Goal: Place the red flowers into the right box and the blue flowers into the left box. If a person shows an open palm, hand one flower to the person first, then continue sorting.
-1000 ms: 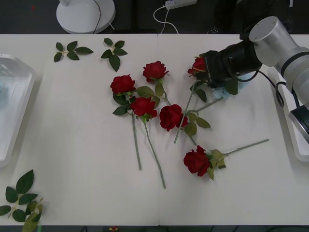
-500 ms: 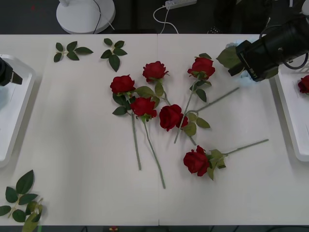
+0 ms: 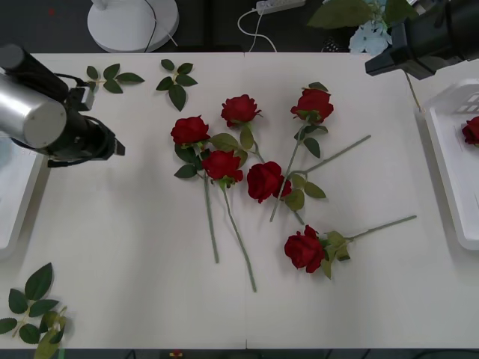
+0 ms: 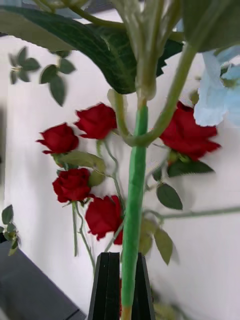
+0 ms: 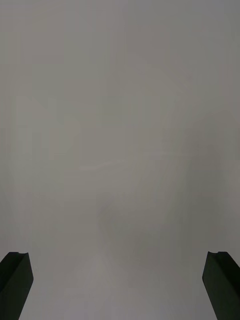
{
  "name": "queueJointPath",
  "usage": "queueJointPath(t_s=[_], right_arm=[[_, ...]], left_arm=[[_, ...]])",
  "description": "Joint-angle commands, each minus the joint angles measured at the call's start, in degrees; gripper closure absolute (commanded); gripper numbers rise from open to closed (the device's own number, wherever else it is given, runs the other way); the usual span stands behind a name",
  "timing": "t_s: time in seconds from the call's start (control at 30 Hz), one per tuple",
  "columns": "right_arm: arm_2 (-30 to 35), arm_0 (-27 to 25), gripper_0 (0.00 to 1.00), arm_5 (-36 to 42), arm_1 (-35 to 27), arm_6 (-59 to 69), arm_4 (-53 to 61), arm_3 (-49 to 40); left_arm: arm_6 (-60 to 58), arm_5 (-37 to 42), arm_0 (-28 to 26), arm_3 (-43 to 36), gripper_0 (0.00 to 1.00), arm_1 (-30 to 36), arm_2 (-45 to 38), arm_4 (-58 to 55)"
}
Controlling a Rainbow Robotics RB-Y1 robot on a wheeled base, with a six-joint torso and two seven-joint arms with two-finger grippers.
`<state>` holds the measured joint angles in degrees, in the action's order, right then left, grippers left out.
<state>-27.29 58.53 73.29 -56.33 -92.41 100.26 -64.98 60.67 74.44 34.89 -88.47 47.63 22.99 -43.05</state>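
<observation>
My right gripper (image 3: 378, 63) hangs above the table's back right corner, shut on the green stem (image 4: 131, 235) of a blue flower (image 3: 370, 34). In the right wrist view its black fingers (image 4: 107, 287) pinch the stem, with the pale blue flower (image 4: 220, 95) and a broad leaf (image 4: 95, 45) beyond. Several red flowers (image 3: 265, 180) lie mid-table, and one red flower (image 3: 471, 130) lies in the right box (image 3: 446, 176). At the table's left edge the left box (image 3: 16, 202) is partly behind my left arm. My left gripper (image 3: 117, 147) is open over bare table left of the roses, its fingertips (image 5: 17, 277) wide apart.
Loose green leaf sprigs lie at the back left (image 3: 111, 78), beside them (image 3: 177, 81) and at the front left corner (image 3: 31, 303). A white round lamp base (image 3: 133, 22) and a power strip (image 3: 278, 5) sit behind the table. Bare table spans the front.
My right gripper has lifted the blue flower off the table and carried it up and back. My left arm has swung from the left box out over the table.
</observation>
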Motion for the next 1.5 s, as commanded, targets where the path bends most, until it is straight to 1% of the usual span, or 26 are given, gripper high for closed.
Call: queueJointPath(t_s=[0.03,0.13,0.2,0.23,0.3,0.4,0.5,0.57,0.63,0.7,0.77,0.8,0.87,0.9,1.03,1.13,1.23,1.33,1.4,1.5], right_arm=[[5.4,-5.6,1.0,-6.1,-1.7,-10.2,1.4,-9.8],[6.5,-8.5,1.0,-9.3,-1.1,-16.8,4.7,-14.2],[6.5,-9.0,1.0,-10.2,-1.2,-19.0,5.9,-15.4],[6.5,-10.4,1.0,-12.4,-1.1,-23.9,7.8,-18.5],[6.5,-11.3,1.0,-14.4,-1.1,-28.2,8.4,-21.6],[6.5,-13.0,1.0,-16.6,-0.4,-32.4,9.2,-25.3],[6.5,-15.8,1.0,-21.3,1.8,-37.0,11.1,-30.3],[6.5,-17.0,1.0,-22.7,2.6,-38.8,11.4,-32.5],[6.5,-18.4,1.0,-25.3,4.5,-41.4,11.3,-35.7],[6.1,-18.8,1.0,-26.7,6.0,-43.2,11.1,-37.4],[5.6,-18.7,1.0,-27.2,7.6,-44.0,11.2,-38.5],[5.2,-18.7,1.0,-27.3,9.3,-43.9,11.2,-39.1],[4.5,-18.7,1.0,-27.4,11.1,-43.8,11.1,-39.5],[3.8,-18.7,1.0,-27.8,12.6,-44.0,11.1,-39.6],[1.7,-18.6,1.0,-30.0,15.7,-43.9,9.2,-40.3],[-1.3,-18.0,1.0,-33.2,18.4,-43.6,6.7,-40.8],[-4.3,-17.9,1.0,-37.0,20.1,-43.2,6.7,-40.8],[-5.9,-17.9,1.0,-39.4,21.8,-42.9,5.0,-40.7],[-6.5,-17.7,1.0,-40.1,23.3,-42.3,2.2,-40.4],[-7.5,-17.0,1.0,-40.2,24.1,-41.6,1.4,-39.8]], left_arm=[[-7.1,-1.1,3.4,-1.3,0.0,-5.7,3.9,4.3],[-8.5,-1.1,3.5,-1.3,0.0,-7.4,4.2,5.7],[-8.5,-1.2,3.5,-1.4,0.0,-7.5,4.2,5.5],[-8.3,-2.1,3.3,-1.4,0.0,-7.4,4.2,3.7],[-7.8,-3.6,2.3,-2.6,0.0,-6.0,4.2,1.6],[-6.6,-8.3,-0.7,-5.9,0.0,-2.0,4.1,-2.1],[-1.1,-13.8,-6.1,-9.4,0.0,2.6,1.5,-8.6],[1.8,-15.2,-8.2,-10.8,0.0,4.0,0.0,-11.3],[5.7,-15.9,-11.7,-13.5,0.0,5.2,-3.3,-15.6],[8.6,-16.2,-14.9,-15.9,0.0,5.3,-6.4,-17.9],[10.9,-17.1,-18.8,-18.8,0.0,5.1,-9.4,-20.2],[12.4,-18.8,-21.9,-21.4,0.0,4.6,-11.3,-21.7],[14.1,-20.7,-25.0,-23.5,0.0,4.1,-12.9,-24.1],[16.5,-23.3,-27.9,-25.3,0.0,3.9,-13.9,-26.6],[22.5,-29.7,-34.2,-28.7,0.0,3.4,-14.6,-32.6],[27.7,-35.1,-39.5,-31.9,0.0,3.3,-14.6,-37.3],[32.3,-37.9,-41.9,-34.5,0.0,2.3,-14.6,-41.9],[36.7,-39.0,-42.6,-36.1,0.0,-0.3,-14.4,-45.7],[41.0,-39.0,-43.1,-37.1,0.0,-3.2,-13.9,-47.5],[44.7,-41.0,-43.1,-37.5,0.0,-5.0,-11.9,-48.3]])
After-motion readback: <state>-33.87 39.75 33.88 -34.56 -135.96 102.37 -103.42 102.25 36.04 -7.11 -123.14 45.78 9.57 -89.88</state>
